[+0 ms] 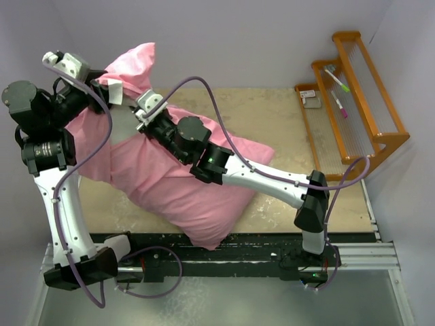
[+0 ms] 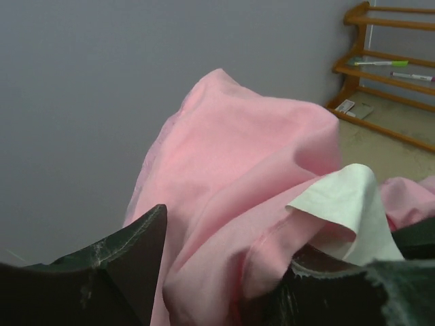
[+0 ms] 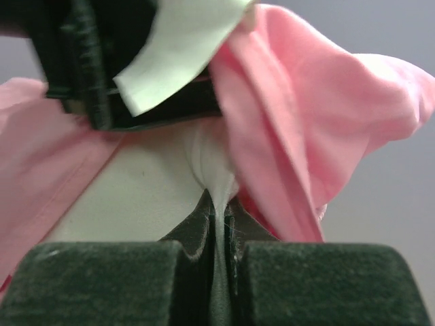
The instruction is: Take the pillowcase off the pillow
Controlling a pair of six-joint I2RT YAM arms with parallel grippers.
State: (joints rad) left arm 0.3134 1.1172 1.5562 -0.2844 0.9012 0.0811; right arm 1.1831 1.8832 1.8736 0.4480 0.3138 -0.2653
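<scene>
The pink pillowcase (image 1: pixel 177 183) covers most of the pillow, lying diagonally on the table. The white pillow (image 1: pixel 126 127) shows bare at the open upper-left end. My left gripper (image 1: pixel 111 87) is half open and closing on a bunch of pillowcase edge. In the left wrist view the pink pillowcase (image 2: pixel 231 170) runs between the left gripper (image 2: pixel 228 238) fingers, with a white label (image 2: pixel 346 204) beside it. My right gripper (image 1: pixel 141 113) reaches across the pillow. In the right wrist view, the right gripper (image 3: pixel 219 204) is shut, pinching a fold of the white pillow (image 3: pixel 149 197).
An orange wooden rack (image 1: pixel 360 102) stands at the back right with two pens (image 1: pixel 338 80) and a small card (image 1: pixel 310 97) on it. Grey walls close the back and sides. The beige tabletop (image 1: pixel 272 115) shows behind the pillow.
</scene>
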